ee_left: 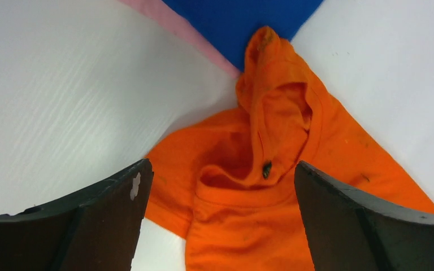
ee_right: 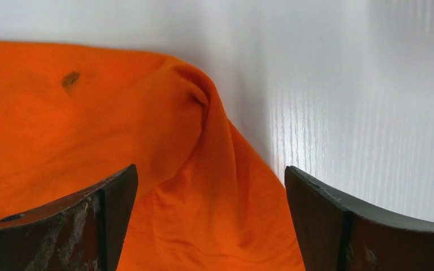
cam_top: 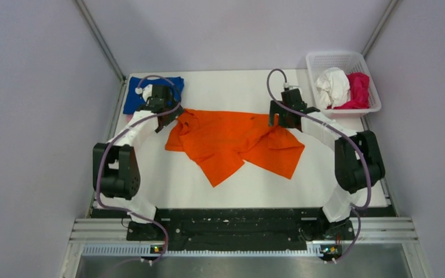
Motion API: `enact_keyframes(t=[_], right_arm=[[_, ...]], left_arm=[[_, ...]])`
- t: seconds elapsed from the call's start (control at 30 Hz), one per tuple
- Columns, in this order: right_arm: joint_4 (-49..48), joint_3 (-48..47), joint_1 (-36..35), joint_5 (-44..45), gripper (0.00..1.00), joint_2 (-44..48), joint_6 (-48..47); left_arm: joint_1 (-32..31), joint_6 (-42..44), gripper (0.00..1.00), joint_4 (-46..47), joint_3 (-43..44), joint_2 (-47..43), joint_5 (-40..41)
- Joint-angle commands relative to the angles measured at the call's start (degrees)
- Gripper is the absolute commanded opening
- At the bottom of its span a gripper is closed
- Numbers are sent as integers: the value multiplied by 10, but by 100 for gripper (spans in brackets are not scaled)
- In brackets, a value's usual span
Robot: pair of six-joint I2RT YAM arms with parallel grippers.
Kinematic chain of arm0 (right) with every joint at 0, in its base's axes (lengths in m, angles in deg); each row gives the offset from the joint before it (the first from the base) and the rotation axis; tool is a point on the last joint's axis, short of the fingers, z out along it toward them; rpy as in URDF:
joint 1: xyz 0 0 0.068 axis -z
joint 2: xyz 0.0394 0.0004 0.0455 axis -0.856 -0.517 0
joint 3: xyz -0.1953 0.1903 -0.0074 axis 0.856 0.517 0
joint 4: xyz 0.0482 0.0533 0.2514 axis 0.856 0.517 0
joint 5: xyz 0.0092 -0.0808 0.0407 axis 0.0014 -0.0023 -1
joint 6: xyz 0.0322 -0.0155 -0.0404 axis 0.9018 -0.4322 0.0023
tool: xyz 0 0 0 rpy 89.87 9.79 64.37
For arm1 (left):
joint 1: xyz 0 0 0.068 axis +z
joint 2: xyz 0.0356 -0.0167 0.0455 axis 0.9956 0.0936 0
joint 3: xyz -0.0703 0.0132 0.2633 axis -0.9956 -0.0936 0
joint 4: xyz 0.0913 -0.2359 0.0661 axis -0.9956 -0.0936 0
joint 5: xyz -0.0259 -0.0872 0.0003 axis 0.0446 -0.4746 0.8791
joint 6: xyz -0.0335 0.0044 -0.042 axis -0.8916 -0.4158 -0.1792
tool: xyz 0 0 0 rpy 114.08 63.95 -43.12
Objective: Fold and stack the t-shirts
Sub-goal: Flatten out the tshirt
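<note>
A bright orange t-shirt (cam_top: 232, 142) lies crumpled in the middle of the white table. My left gripper (cam_top: 166, 123) is open over its far left corner, with a raised fold of orange cloth (ee_left: 271, 147) below the jaws. My right gripper (cam_top: 280, 120) is open over the shirt's far right edge, where a ridge of orange cloth (ee_right: 203, 186) sits below the jaws. A folded royal blue t-shirt (cam_top: 133, 95) lies at the far left, with a pale pink one (ee_left: 172, 22) showing under it. White (cam_top: 332, 87) and magenta (cam_top: 357, 90) t-shirts lie bunched in the basket.
The white plastic lattice basket (cam_top: 342, 59) stands at the table's far right corner. Grey walls enclose the table on three sides. The arms' bases and a black rail (cam_top: 232, 223) run along the near edge.
</note>
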Motion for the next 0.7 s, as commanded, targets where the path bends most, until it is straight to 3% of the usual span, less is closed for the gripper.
enact_keyframes(t=[0.0,0.17,0.3,0.37,0.5,0.67], right_arm=[[-36,7,2,26,99,102,19],[-125,190,5,7,99,259,65],[-140,283,6,-16,99,350,113],[-145,304,6,-26,99,376,120],[-128,307,6,-34,99,398,114],[-107,296,5,-40,99,402,108]], left_arm=[[-3,10,99,-23,-20,-101,-48],[-84,42,99,-43,-122,-196,-84],[-167,8,99,-91,-173,-237,-86],[-203,10,99,-98,-191,-254,-118],[-311,-15,99,-109,-236,-278,-101],[-410,-28,95,-119,-241,-198,-114]])
